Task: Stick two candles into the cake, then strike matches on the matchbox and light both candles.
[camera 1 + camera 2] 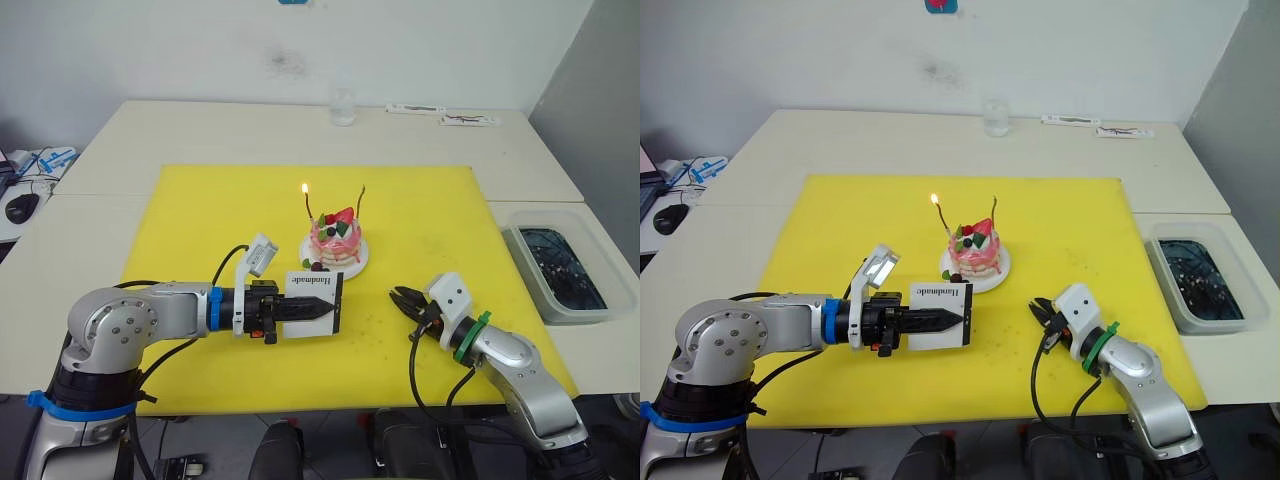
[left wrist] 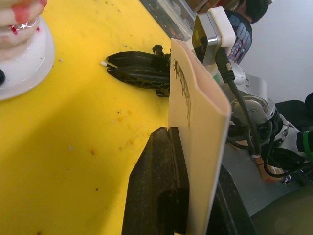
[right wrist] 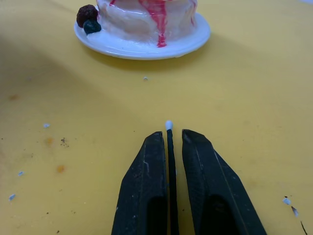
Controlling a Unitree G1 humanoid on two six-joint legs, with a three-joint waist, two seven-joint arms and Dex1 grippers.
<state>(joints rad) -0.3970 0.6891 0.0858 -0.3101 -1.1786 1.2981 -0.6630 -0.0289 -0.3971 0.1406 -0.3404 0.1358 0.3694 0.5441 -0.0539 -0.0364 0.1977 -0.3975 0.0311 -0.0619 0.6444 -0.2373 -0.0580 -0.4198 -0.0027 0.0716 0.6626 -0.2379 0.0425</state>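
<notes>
The pink cake (image 1: 335, 240) sits on its small white plate (image 1: 356, 262) at the middle of the yellow mat (image 1: 200, 220). Two thin candles stand in it. The left candle (image 1: 308, 206) burns with a small flame; the right candle (image 1: 362, 200) shows no flame. My left gripper (image 1: 325, 308) is shut on the white matchbox (image 1: 318, 284), holding it on edge just in front of the cake. To the right, my right gripper (image 3: 171, 137) is low over the mat, slightly open around a thin dark match (image 3: 169, 129) whose white tip points at the cake.
A grey bin (image 1: 560, 270) with dark contents stands off the mat's right edge. A clear glass (image 1: 343, 105) and flat white items (image 1: 470, 120) lie at the table's far side. A computer mouse (image 1: 20, 208) rests at the far left.
</notes>
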